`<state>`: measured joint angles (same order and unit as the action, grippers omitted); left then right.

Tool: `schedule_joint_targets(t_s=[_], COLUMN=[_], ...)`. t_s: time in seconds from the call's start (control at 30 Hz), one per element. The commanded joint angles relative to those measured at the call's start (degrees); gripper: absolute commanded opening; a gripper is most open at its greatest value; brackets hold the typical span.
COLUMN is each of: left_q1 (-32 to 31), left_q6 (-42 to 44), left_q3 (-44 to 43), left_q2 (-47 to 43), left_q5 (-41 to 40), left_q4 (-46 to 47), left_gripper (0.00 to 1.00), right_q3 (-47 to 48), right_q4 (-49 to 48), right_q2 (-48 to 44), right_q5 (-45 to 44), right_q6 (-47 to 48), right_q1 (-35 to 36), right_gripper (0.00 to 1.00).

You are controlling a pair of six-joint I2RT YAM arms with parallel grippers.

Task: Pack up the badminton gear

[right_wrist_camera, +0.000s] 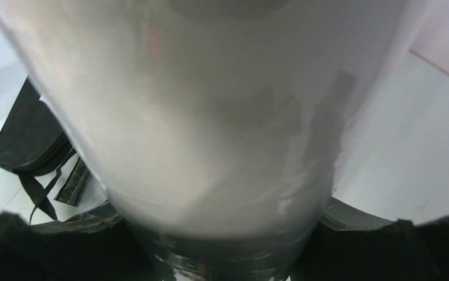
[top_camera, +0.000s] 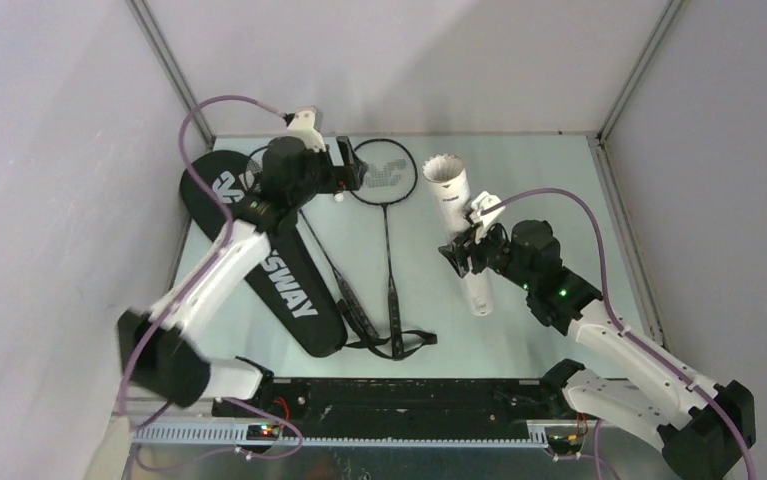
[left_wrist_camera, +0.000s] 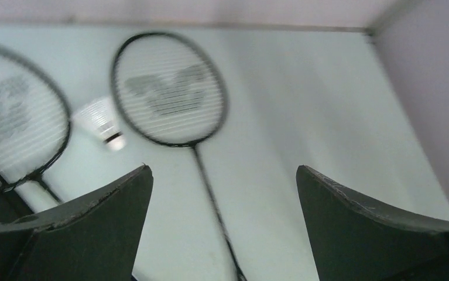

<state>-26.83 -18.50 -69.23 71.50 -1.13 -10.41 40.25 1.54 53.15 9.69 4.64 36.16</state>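
Note:
Two black rackets lie on the table. One racket point(top_camera: 387, 172) lies with its head at the back centre; it also shows in the left wrist view point(left_wrist_camera: 169, 88). The other racket's head point(left_wrist_camera: 11, 129) is further left and partly hidden under my left arm in the top view. A white shuttlecock point(left_wrist_camera: 100, 121) lies between the two heads. My left gripper point(top_camera: 344, 165) is open and empty above them, and it shows in the left wrist view point(left_wrist_camera: 222, 170). My right gripper point(top_camera: 474, 248) is shut on the long white tube point(top_camera: 451, 200), which fills the right wrist view point(right_wrist_camera: 210, 117). The tube's open end points to the back.
The black CROSSWAY racket bag point(top_camera: 269, 270) lies at the left, slanting toward the front, with its strap point(top_camera: 399, 345) near the racket handles. The bag's end also shows in the right wrist view point(right_wrist_camera: 28, 134). Walls close in the table at the back and sides.

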Motion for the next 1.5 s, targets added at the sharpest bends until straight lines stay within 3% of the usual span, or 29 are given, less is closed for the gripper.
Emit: schedule_joint_targets(t_s=[0.0, 0.2, 0.37, 0.5, 0.97, 1.27, 1.47], left_q1=[8.52, 14.41, 15.45, 15.70, 16.36, 16.27, 16.13], left_q6=[-9.89, -14.02, -16.90, -19.31, -23.47, -23.50, -22.77], left_q3=[-4.64, -25.65, -40.76, -48.08, -47.22, -36.33, -29.46], left_q2=[13.41, 40.52, 52.98, 60.28, 64.79, 59.58, 55.82], left_q5=[1.48, -1.15, -6.20, -9.12, -5.58, -0.28, 3.00], left_q4=[3.61, -6.33, -13.77, -19.78, -19.58, -13.96, -10.74], left_gripper=[1.00, 1.00, 1.00, 1.00, 0.94, 0.65, 0.54], right_q3=[1.41, 1.41, 1.41, 1.41, 1.41, 1.41, 1.41], right_q4=[-0.47, 0.51, 0.60, 0.66, -0.47, -0.42, -0.15], right_q2=[-2.19, -2.39, -2.27, -1.97, -0.06, -0.58, -1.03], right_q5=[-4.56, -5.04, -5.46, -4.82, -3.51, -3.32, -3.22], right_q6=[-4.08, -4.38, -4.17, -3.87, -2.78, -3.07, -3.58], right_q1=[-0.32, -0.31, -0.38, -0.27, -0.34, -0.30, -0.26], right_gripper=[0.38, 0.38, 0.38, 0.38, 0.38, 0.38, 0.38])
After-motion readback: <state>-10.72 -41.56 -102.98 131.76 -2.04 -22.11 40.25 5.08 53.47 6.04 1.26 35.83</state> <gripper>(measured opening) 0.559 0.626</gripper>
